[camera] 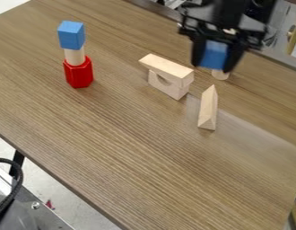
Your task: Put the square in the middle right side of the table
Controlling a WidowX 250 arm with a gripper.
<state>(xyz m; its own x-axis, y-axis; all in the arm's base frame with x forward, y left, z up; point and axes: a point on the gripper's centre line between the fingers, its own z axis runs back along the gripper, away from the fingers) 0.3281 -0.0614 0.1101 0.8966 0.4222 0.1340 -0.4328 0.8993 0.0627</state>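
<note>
The black gripper hangs at the upper right, its two fingers closed against the sides of a blue square block. Just under that block, the lower end of a pale wooden cylinder shows; whether the two touch is hard to tell. Another blue cube tops a stack at the upper left, resting on a wooden cylinder above a red hexagonal block.
The wood-grain table holds a flat wooden block lying on an arched block near the upper middle. To their right lies a wooden triangular prism. The table's front edge slants along the lower left.
</note>
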